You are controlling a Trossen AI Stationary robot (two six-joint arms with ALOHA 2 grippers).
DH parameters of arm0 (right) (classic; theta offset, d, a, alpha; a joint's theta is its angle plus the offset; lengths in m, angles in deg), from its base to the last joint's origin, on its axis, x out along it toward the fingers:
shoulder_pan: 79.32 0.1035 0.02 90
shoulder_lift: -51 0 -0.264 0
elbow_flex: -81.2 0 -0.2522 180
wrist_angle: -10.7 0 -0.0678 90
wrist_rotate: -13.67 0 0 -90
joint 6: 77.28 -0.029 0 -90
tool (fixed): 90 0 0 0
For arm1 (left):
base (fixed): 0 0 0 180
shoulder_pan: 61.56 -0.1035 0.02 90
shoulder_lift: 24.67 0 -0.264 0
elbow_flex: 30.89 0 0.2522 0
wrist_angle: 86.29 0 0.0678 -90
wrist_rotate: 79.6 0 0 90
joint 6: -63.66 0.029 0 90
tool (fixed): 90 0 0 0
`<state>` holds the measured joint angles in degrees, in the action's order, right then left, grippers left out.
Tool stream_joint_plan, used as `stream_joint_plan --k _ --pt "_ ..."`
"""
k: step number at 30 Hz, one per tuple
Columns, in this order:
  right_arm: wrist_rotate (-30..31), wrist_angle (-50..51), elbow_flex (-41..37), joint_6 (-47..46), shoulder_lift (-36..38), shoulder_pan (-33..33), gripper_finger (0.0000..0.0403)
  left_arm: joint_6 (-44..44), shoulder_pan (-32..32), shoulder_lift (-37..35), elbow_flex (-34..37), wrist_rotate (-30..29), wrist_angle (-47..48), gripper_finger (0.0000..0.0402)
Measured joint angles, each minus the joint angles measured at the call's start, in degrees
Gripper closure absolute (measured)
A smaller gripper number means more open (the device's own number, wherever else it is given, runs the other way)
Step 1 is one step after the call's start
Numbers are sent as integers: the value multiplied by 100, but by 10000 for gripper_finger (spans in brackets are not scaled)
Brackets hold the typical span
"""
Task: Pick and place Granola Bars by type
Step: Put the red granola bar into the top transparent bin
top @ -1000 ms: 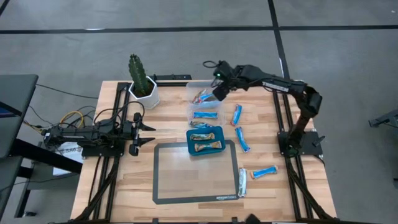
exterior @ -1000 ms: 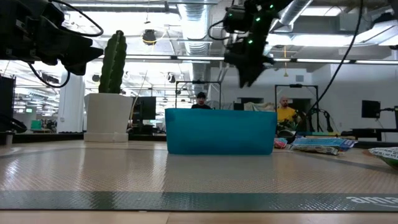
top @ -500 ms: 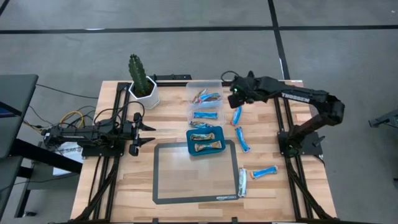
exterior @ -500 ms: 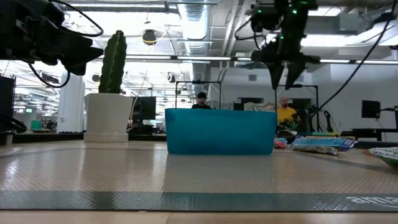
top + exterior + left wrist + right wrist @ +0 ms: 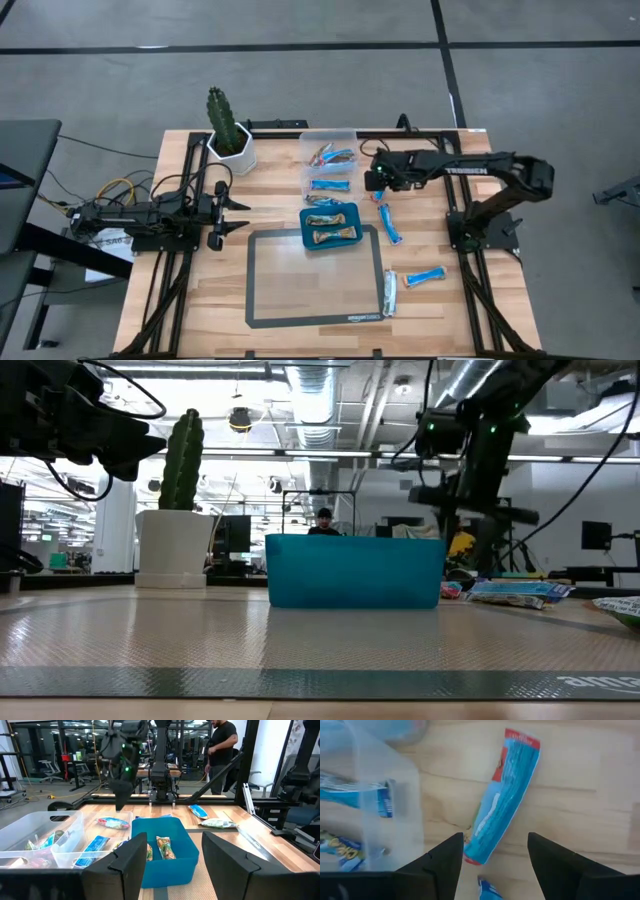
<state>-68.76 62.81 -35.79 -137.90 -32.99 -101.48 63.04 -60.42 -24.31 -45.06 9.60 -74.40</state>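
My right gripper (image 5: pixel 495 840) (image 5: pixel 378 183) is open and points down over a blue-and-white granola bar (image 5: pixel 504 795) lying flat on the wood right of the clear bins (image 5: pixel 330 165). Its fingers stand on either side of the bar's near end, above it. In the high view the gripper covers most of this bar. More bars lie on the table: a blue one (image 5: pixel 390 224), another blue one (image 5: pixel 425 276) and a green-silver one (image 5: pixel 389 293). The teal tray (image 5: pixel 308 240) holds two tan bars (image 5: pixel 331 222). My left gripper (image 5: pixel 240 207) (image 5: pixel 172 845) waits open at the table's left.
The clear bins' wall (image 5: pixel 385 780) stands close beside my right gripper; they hold blue and multicoloured bars. A potted cactus (image 5: pixel 228 135) stands at the far left corner. A dark-framed mat (image 5: pixel 315 285) lies at the near middle. People show in the room beyond the table.
My right gripper has travelled from above the clear bins toward the table's right and near edges and come down, ending over the blue bar beside the bins. It has tipped from slanting to pointing down. No bar has moved.
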Motion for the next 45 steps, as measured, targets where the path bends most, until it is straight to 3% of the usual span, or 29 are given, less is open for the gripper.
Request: stream_joint_plan --k 16,30,34,45 --pt "-160 -953 -10 108 -1257 -131 193 0 0 0 1 7 -1 219" --pt "-164 -1040 -21 124 -1261 -151 302 0 0 2 0 11 -1 219" --pt "-156 -1036 -30 125 -1213 -151 315 0 0 1 1 11 0 219" --pt "559 -1008 -17 507 -430 -162 327 0 0 2 1 13 0 219"
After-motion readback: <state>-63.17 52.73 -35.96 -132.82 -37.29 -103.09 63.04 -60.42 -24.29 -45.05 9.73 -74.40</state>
